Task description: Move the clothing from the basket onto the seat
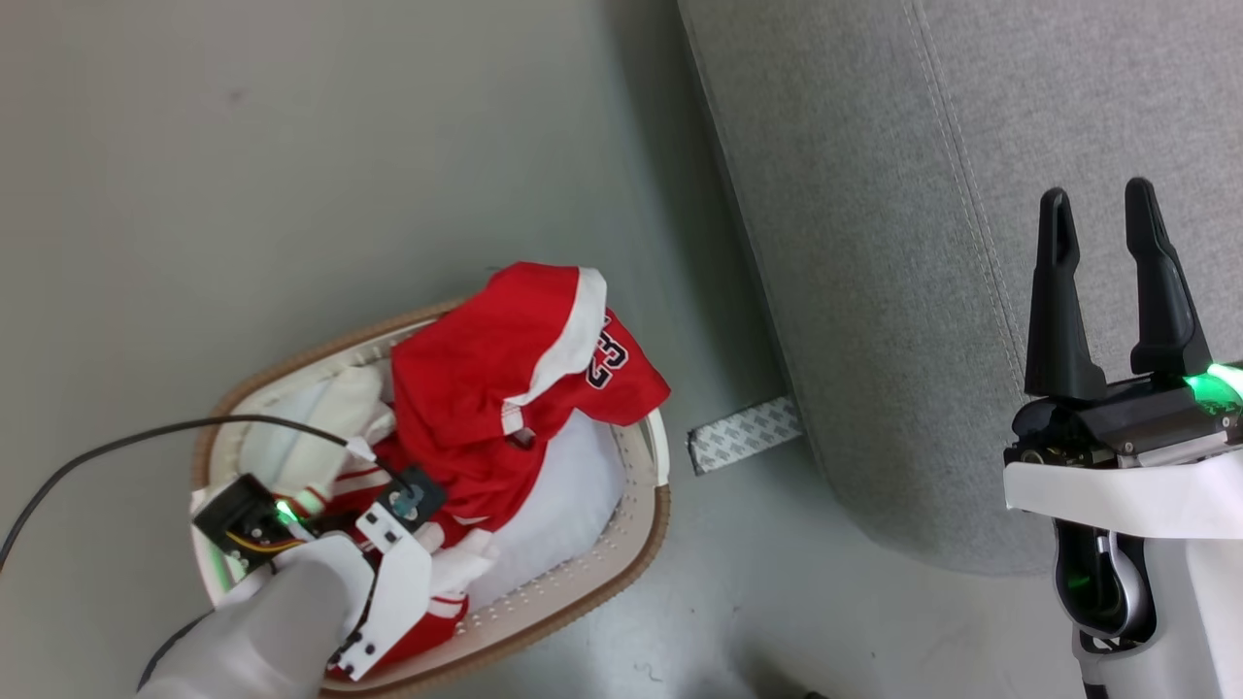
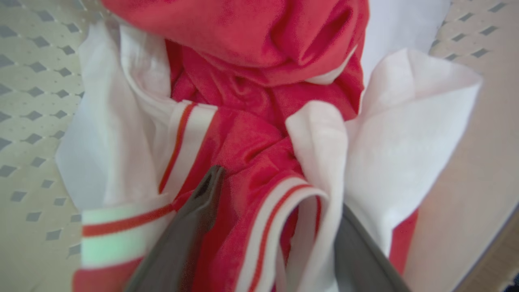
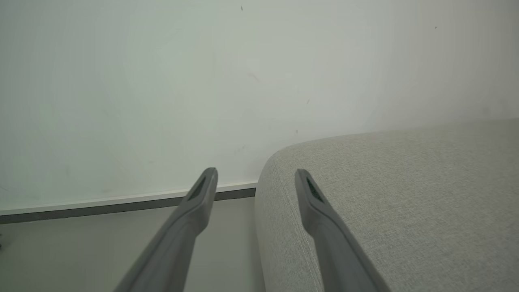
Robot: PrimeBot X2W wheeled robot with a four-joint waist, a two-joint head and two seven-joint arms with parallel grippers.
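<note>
Clothing (image 2: pixel 259 121) bunched between parted fingers of left gripper (image 2: pixel 279 190)

Setting: an indoor room. I read it as a home-style living area set up for robot trials.

Domestic evidence: a large grey upholstered seat (image 1: pixel 923 243) with stitched seams stands on a smooth grey-green floor (image 1: pixel 291 194). A laundry basket (image 1: pixel 544 604) of red and white clothing (image 1: pixel 476 388) sits on that floor, near the seat's rounded corner.

My right wrist view shows a plain pale wall (image 3: pixel 202 81) meeting the floor at a thin skirting strip (image 3: pixel 121 205).

Test-room evidence: a strip of patterned tape (image 1: pixel 743 434) lies on the floor at the seat's base. A black cable (image 1: pixel 223 418) runs through the air to my left gripper's wrist.
</note>
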